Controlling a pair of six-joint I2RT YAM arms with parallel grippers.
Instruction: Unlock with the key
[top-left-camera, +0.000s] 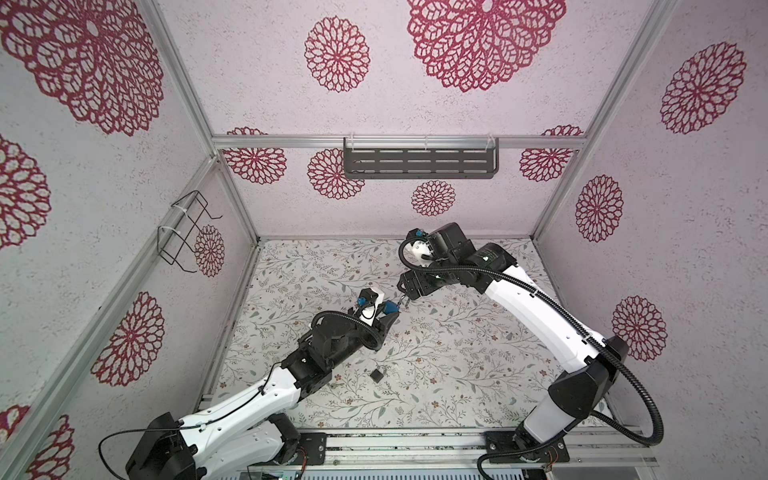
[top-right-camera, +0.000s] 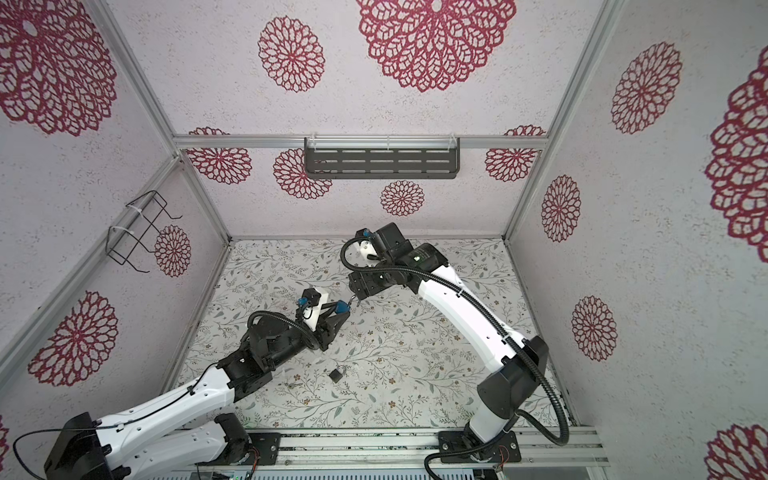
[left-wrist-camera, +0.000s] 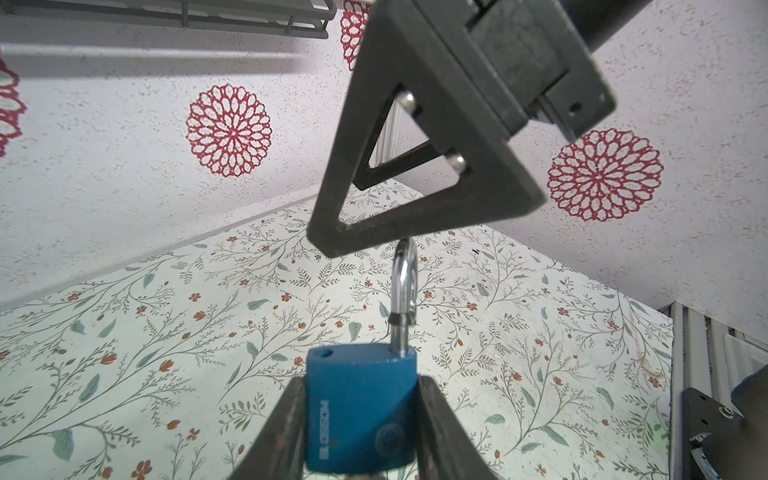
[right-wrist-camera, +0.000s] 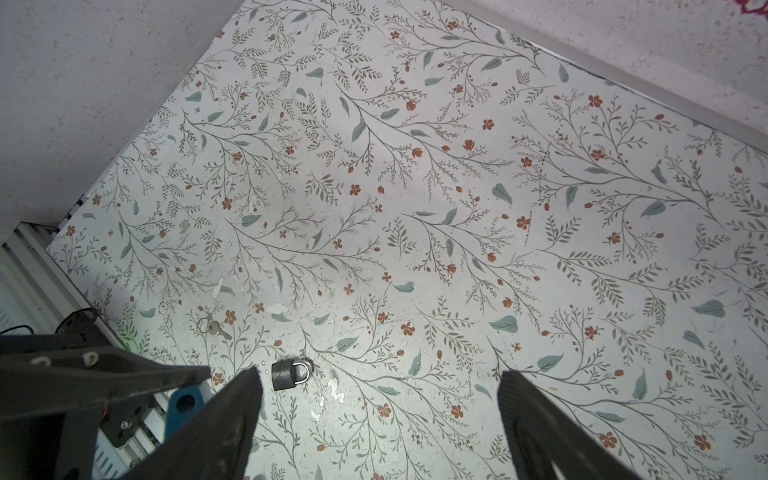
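Note:
My left gripper (left-wrist-camera: 360, 390) is shut on a blue padlock (left-wrist-camera: 359, 409), held off the table in both top views (top-left-camera: 390, 308) (top-right-camera: 342, 307). Its silver shackle (left-wrist-camera: 404, 286) is turned sideways, and one hole in the top of the body is empty. My right gripper (right-wrist-camera: 380, 376) is open with only the table between its fingers. In a top view the right gripper (top-left-camera: 405, 297) hangs just beyond the shackle, and one of its black fingers (left-wrist-camera: 374, 174) sits right by the shackle's top. A small silver key (right-wrist-camera: 214, 328) on a ring lies on the table.
A small black padlock (right-wrist-camera: 286, 374) with its shackle closed lies on the floral table (top-left-camera: 457, 365), in front of the left gripper (top-left-camera: 377, 374). A grey slotted shelf (top-left-camera: 419, 162) hangs on the back wall and a wire holder (top-left-camera: 183, 232) on the left wall.

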